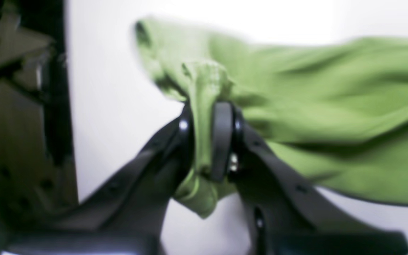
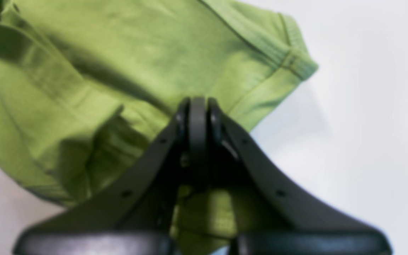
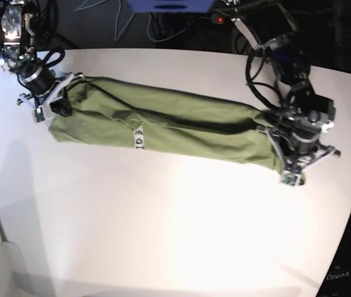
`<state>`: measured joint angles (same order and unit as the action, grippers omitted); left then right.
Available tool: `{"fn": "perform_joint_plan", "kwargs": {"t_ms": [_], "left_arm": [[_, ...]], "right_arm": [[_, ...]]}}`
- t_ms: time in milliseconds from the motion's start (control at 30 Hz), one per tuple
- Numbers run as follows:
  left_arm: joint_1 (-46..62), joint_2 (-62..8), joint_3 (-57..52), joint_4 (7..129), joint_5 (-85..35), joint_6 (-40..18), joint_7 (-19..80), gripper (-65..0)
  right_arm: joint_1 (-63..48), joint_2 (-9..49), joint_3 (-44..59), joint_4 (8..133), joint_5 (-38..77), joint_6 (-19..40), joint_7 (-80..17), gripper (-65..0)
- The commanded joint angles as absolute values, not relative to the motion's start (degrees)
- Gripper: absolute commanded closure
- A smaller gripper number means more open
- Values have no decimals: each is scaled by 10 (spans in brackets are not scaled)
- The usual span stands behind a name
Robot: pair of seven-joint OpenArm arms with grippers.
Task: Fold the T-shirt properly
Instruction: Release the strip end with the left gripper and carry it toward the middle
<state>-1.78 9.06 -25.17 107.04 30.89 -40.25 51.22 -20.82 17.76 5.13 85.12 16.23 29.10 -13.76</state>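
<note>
Left wrist: left gripper (image 1: 207,141) clamped on a bunched fold of the T-shirt (image 1: 313,117); thin, soft, floppy cloth.
Right wrist: right gripper (image 2: 198,120) closed on the hem near a ribbed edge.
Base: stretched between both arms over the table (image 3: 163,216), white tag (image 3: 139,139) up. Light, sags; best held at corners.

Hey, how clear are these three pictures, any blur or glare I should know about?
Left wrist view: soft, the T-shirt smeared at its edges, left gripper sharper. Right wrist view: mostly clear, right gripper a little soft. Base view: sharpest, with a bright washed-out patch on the white table.
</note>
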Motion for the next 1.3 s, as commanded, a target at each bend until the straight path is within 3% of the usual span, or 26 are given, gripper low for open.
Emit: {"fn": "perform_joint_plan", "kwargs": {"t_ms": [0,333,700,1167,1267], "left_arm": [[-12,90,-225,1086,306,-400,500,-23],[58,90,-43,1083,306,-400,500,-23],[44,90,-1,1080,236,-400,576,-23],[44,90,1,1082,16,-400,588,-23],[45,90,5,1081,-23,-364,588,-23]], "right_arm": [[-207,184,54,856,156,291,-151,0],[-199,184,55,856,156,291,-154,0],[-198,182,53,856,156,291,-154,0],[-203,182,52,856,156,291,-155,0],[-203,182,52,856,156,291,-155,0]]}}
